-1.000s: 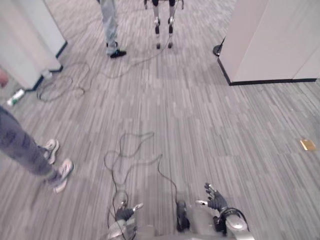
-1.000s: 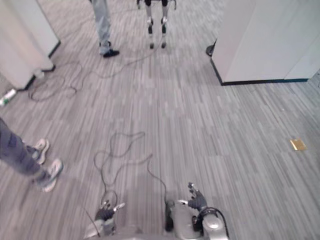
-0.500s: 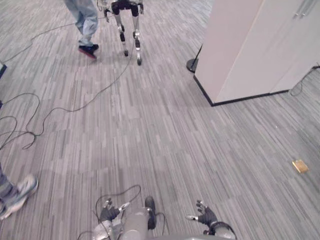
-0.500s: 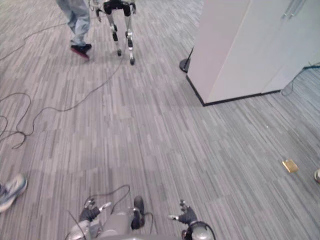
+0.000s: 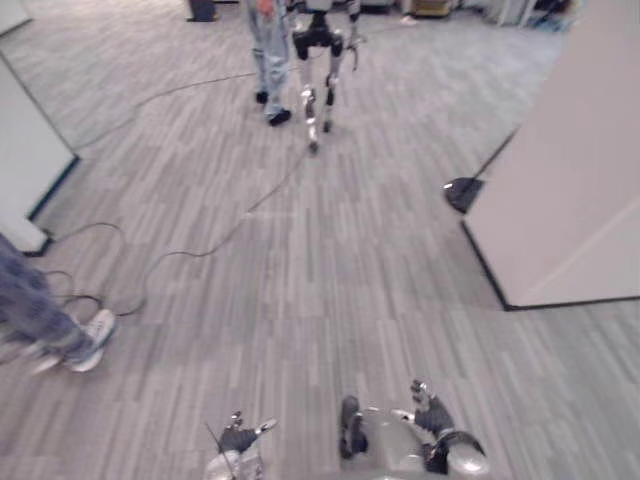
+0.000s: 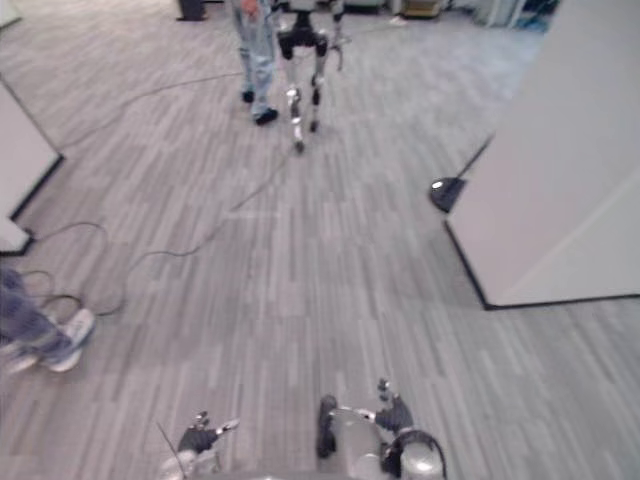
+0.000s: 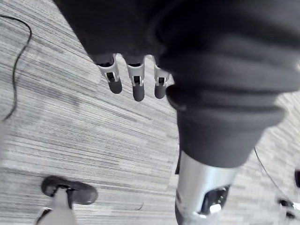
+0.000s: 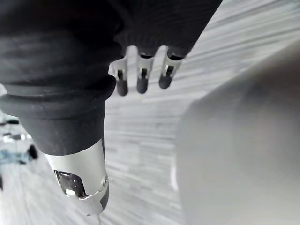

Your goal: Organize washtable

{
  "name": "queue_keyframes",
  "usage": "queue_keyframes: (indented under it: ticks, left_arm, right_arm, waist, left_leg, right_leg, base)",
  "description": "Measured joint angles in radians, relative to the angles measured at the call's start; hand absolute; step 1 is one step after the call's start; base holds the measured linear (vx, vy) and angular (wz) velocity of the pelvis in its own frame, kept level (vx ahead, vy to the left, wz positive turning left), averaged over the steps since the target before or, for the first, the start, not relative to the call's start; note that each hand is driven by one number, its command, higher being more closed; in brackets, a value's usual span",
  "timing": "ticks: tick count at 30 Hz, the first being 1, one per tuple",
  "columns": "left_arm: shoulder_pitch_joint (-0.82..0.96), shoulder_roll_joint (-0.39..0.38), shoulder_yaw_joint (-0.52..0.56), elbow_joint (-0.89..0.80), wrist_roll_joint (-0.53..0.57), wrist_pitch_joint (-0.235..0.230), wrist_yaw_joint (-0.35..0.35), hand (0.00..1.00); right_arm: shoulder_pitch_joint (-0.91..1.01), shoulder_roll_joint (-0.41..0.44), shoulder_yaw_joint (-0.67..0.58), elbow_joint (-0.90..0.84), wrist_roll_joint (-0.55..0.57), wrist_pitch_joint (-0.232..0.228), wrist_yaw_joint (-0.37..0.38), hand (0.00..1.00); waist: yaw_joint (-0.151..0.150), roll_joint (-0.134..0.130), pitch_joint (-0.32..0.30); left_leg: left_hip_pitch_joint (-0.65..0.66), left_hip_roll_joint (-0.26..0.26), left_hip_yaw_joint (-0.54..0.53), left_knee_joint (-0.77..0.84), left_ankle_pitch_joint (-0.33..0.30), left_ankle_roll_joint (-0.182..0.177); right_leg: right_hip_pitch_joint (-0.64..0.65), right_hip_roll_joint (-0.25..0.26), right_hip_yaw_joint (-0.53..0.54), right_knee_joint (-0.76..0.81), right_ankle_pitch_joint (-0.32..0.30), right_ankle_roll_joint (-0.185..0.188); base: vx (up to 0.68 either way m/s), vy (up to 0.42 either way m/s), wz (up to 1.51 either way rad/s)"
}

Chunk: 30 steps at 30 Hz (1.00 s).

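Still empty, left hand (image 5: 240, 438) and right hand (image 5: 431, 416) hang loose-fingered (camera turned).

Straight ahead the grey carpet (image 5: 340, 290) lies open, a wide lane running up the middle of the room. On the right a tall white cabinet (image 5: 570, 190) walls that side off, with a black stand foot (image 5: 462, 193) just beside its far corner. On the left stands a white partition (image 5: 25, 165), and a person's leg and shoe (image 5: 92, 338) are near it. A thin cable (image 5: 190, 253) trails across the lane. At the far end a second person (image 5: 268, 60) and another robot (image 5: 322, 60) block the way. The left hand (image 5: 240, 438) and right hand (image 5: 428, 415) hang low over bare carpet, fingers loose.
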Motion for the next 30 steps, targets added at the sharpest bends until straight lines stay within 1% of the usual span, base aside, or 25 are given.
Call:
queue_keyframes:
  ticks: [1,2,3,4,5,6,8,9,10,11,12,13,14,15,16,17,18,20,22,23,24,26,27,29,30]
  left_arm:
    - [0.01,-0.01,0.028,-0.003,0.0,0.001,0.001,0.0]
    - [0.013,-0.006,0.04,-0.032,-0.005,0.005,0.003,0.0]
    - [0.018,0.006,0.039,-0.048,-0.004,0.005,0.003,0.0]
    - [0.022,0.027,0.039,-0.068,-0.005,-0.001,0.001,0.0]
    - [0.026,0.033,0.039,-0.083,-0.01,-0.008,0.0,0.0]
    - [0.027,0.033,0.039,-0.092,-0.01,-0.012,0.0,0.0]
    - [0.028,0.024,0.039,-0.1,-0.01,-0.02,-0.001,0.0]
    - [0.029,0.02,0.039,-0.102,-0.01,-0.027,0.0,0.0]
    - [0.029,0.008,0.037,-0.099,-0.01,-0.028,0.0,0.0]
    - [0.029,0.004,0.035,-0.097,-0.012,-0.03,0.0,0.0]
    - [0.038,0.001,0.022,-0.092,-0.023,-0.032,0.0,0.0]
    - [0.035,0.019,0.009,-0.078,-0.027,-0.035,-0.003,0.0]
    - [0.035,0.026,0.008,-0.073,-0.027,-0.035,-0.003,0.0]
    - [0.04,0.044,0.008,-0.069,-0.03,-0.033,-0.002,0.0]
    - [0.039,0.064,0.005,-0.065,-0.029,-0.03,-0.003,0.0]
    - [0.037,0.072,0.007,-0.064,-0.029,-0.027,-0.003,0.0]
    - [0.026,0.087,0.011,-0.056,-0.031,-0.022,-0.001,0.0]
    - [0.016,0.09,0.009,-0.03,-0.028,-0.009,0.001,0.0]
    - [0.015,0.083,-0.027,-0.007,-0.015,-0.005,0.001,0.0]
    - [0.008,0.081,-0.043,-0.005,-0.008,-0.004,-0.002,0.0]
    - [0.0,0.081,-0.043,-0.004,-0.008,-0.003,-0.002,0.0]
    - [-0.019,0.07,-0.043,0.005,-0.004,0.0,-0.002,0.0]
    - [-0.022,0.065,-0.043,0.004,0.0,0.0,-0.002,0.0]
    - [-0.022,0.05,-0.041,-0.003,0.003,0.0,-0.002,0.0]
    - [-0.015,0.052,-0.041,-0.018,0.005,-0.001,-0.003,0.0]
  right_arm:
    - [-0.005,-0.009,0.005,-0.002,0.001,0.008,-0.006,0.0]
    - [-0.019,0.002,0.006,0.021,0.003,0.015,-0.011,0.0]
    - [-0.024,0.011,0.009,0.039,0.004,0.02,-0.017,0.0]
    - [-0.025,0.031,0.026,0.065,0.011,0.026,-0.022,0.0]
    - [-0.026,0.044,0.052,0.082,0.01,0.027,-0.022,0.0]
    - [-0.039,0.047,0.059,0.087,0.01,0.027,-0.021,0.0]
    - [-0.061,0.058,0.057,0.117,0.009,0.029,-0.022,0.0]
    - [-0.061,0.059,0.046,0.128,0.008,0.029,-0.023,0.0]
    - [-0.055,0.051,0.042,0.137,-0.002,0.026,-0.024,0.0]
    - [-0.051,0.045,0.043,0.142,-0.007,0.025,-0.024,0.0]
    - [-0.045,0.035,0.043,0.149,-0.019,0.023,-0.024,0.0]
    - [-0.037,0.043,0.036,0.169,-0.029,0.024,-0.025,0.0]
    - [-0.032,0.047,0.033,0.175,-0.03,0.023,-0.025,0.0]
    - [-0.011,0.057,0.021,0.193,-0.031,0.024,-0.025,0.0]
    - [0.007,0.065,0.009,0.201,-0.024,0.024,-0.021,0.0]
    - [0.007,0.073,-0.003,0.197,-0.023,0.023,-0.017,0.0]
    - [0.0,0.085,-0.019,0.189,-0.024,0.018,-0.01,0.0]
    - [-0.003,0.082,-0.016,0.156,-0.013,0.0,0.016,0.0]
    - [-0.006,0.055,-0.01,0.139,-0.024,-0.006,-0.001,0.0]
    - [-0.007,0.048,-0.022,0.132,-0.021,-0.006,-0.009,0.0]
    - [-0.007,0.048,-0.025,0.121,-0.017,-0.006,-0.013,0.0]
    - [-0.006,0.051,-0.031,0.093,-0.007,-0.006,-0.022,0.0]
    - [-0.005,0.052,-0.032,0.091,-0.007,-0.006,-0.022,0.0]
    - [0.004,0.056,-0.031,0.073,-0.007,-0.003,-0.024,0.0]
    - [0.016,0.065,-0.021,0.069,-0.01,0.004,-0.024,0.0]
  waist:
    - [0.023,0.025,0.016]
    - [0.026,0.012,0.036]
    - [0.033,-0.011,0.044]
    - [0.059,-0.049,0.042]
    - [0.08,-0.059,0.037]
    - [0.081,-0.069,0.033]
    - [0.083,-0.066,0.038]
    - [0.086,-0.058,0.04]
    - [0.094,-0.037,0.033]
    - [0.1,-0.024,0.027]
    - [0.105,0.002,0.013]
    - [0.096,-0.034,-0.013]
    - [0.095,-0.046,-0.019]
    - [0.097,-0.088,-0.043]
    - [0.09,-0.124,-0.052]
    - [0.08,-0.137,-0.044]
    - [0.059,-0.141,-0.014]
    - [0.06,-0.147,0.002]
    - [0.054,-0.116,0.002]
    - [0.05,-0.107,0.002]
    - [0.042,-0.107,0.002]
    - [0.017,-0.104,0.005]
    - [0.017,-0.104,0.004]
    - [0.018,-0.111,0.0]
    - [0.012,-0.137,-0.011]
  left_leg:
    - [-0.105,0.096,0.059,0.224,-0.003,0.013]
    - [-0.181,0.142,0.092,0.339,-0.049,0.059]
    - [-0.215,0.151,0.106,0.35,-0.069,0.059]
    - [-0.284,0.169,0.15,0.311,-0.102,0.052]
    - [-0.357,0.184,0.187,0.216,-0.136,0.041]
    - [-0.386,0.185,0.198,0.145,-0.147,0.041]
    - [-0.425,0.147,0.213,-0.182,-0.144,0.038]
    - [-0.428,0.116,0.202,-0.441,-0.115,0.016]
    - [-0.443,0.107,0.177,-0.6,-0.089,0.007]
    - [-0.458,0.112,0.159,-0.642,-0.088,0.006]
    - [-0.475,0.126,0.135,-0.657,-0.037,0.046]
    - [-0.452,0.081,0.138,-0.63,0.092,0.125]
    - [-0.444,0.07,0.142,-0.632,0.099,0.134]
    - [-0.415,0.029,0.153,-0.632,0.102,0.143]
    - [-0.389,-0.027,0.151,-0.602,0.053,0.192]
    - [-0.369,-0.049,0.144,-0.587,0.017,0.204]
    - [-0.302,-0.085,0.123,-0.585,-0.038,0.196]
    - [-0.162,-0.115,0.116,-0.622,-0.102,0.194]
    - [-0.009,-0.105,0.108,-0.691,-0.133,0.192]
    - [0.045,-0.102,0.095,-0.727,-0.146,0.19]
    - [0.067,-0.103,0.085,-0.744,-0.15,0.19]
    - [0.141,-0.103,0.028,-0.786,-0.17,0.163]
    - [0.157,-0.103,0.017,-0.781,-0.182,0.146]
    - [0.18,-0.106,-0.013,-0.711,-0.231,0.113]
    - [0.149,-0.12,-0.026,-0.553,-0.262,0.085]
  right_leg:
    - [0.077,0.046,0.021,-0.026,-0.037,-0.007]
    - [0.177,0.056,0.04,-0.049,-0.084,-0.012]
    - [0.227,0.054,0.058,-0.065,-0.1,-0.01]
    - [0.31,0.048,0.112,-0.118,-0.118,-0.003]
    - [0.375,0.047,0.166,-0.174,-0.128,0.004]
    - [0.409,0.045,0.19,-0.199,-0.13,0.008]
    - [0.502,0.017,0.251,-0.254,-0.148,0.042]
    - [0.551,-0.006,0.284,-0.281,-0.165,0.07]
    - [0.592,-0.013,0.318,-0.312,-0.178,0.091]
    - [0.614,-0.013,0.332,-0.325,-0.186,0.094]
    - [0.66,-0.004,0.361,-0.328,-0.211,0.097]
    - [0.682,-0.045,0.375,-0.271,-0.226,0.104]
    - [0.673,-0.061,0.374,-0.241,-0.229,0.11]
    - [0.62,-0.095,0.376,-0.083,-0.232,0.134]
    - [0.562,-0.123,0.376,0.105,-0.187,0.202]
    - [0.525,-0.127,0.378,0.211,-0.127,0.236]
    - [0.438,-0.131,0.365,0.448,0.011,0.268]
    - [0.303,-0.161,0.304,0.686,-0.108,0.219]
    - [0.185,-0.151,0.195,0.646,-0.25,0.178]
    - [0.093,-0.134,0.163,0.579,-0.288,0.18]
    - [0.049,-0.122,0.151,0.538,-0.292,0.186]
    - [-0.039,-0.099,0.099,0.284,-0.261,0.171]
    - [-0.042,-0.091,0.096,0.213,-0.233,0.161]
    - [-0.03,-0.078,0.106,0.087,-0.144,0.117]
    - [-0.002,-0.092,0.11,0.068,-0.043,0.087]
  base:
    - [0.96,-0.04,-0.55]
    - [0.78,-0.068,-0.53]
    - [0.74,-0.097,-0.62]
    - [0.71,-0.085,-1.02]
    - [0.7,-0.05,-1.17]
    - [0.72,0.036,-1.18]
    - [0.75,0.133,-0.98]
    - [0.89,0.265,-1.12]
    - [0.74,0.236,-1.12]
    - [0.79,0.373,-1.01]
    - [0.84,0.425,-0.67]
    - [1.01,0.515,-0.45]
    - [0.83,0.427,-0.08]
    - [0.79,0.403,0.2]
    - [0.78,0.378,0.3]
    - [0.73,0.328,0.55]
    - [0.65,0.275,0.43]
    - [0.6,0.236,0.18]
    - [0.62,0.2,0.06]
    - [0.56,0.148,0.17]
    - [0.58,0.093,0.35]
    - [0.61,0.028,0.68]
    - [0.65,-0.011,0.88]
    - [0.7,-0.065,0.97]
    - [0.86,-0.138,1.27]
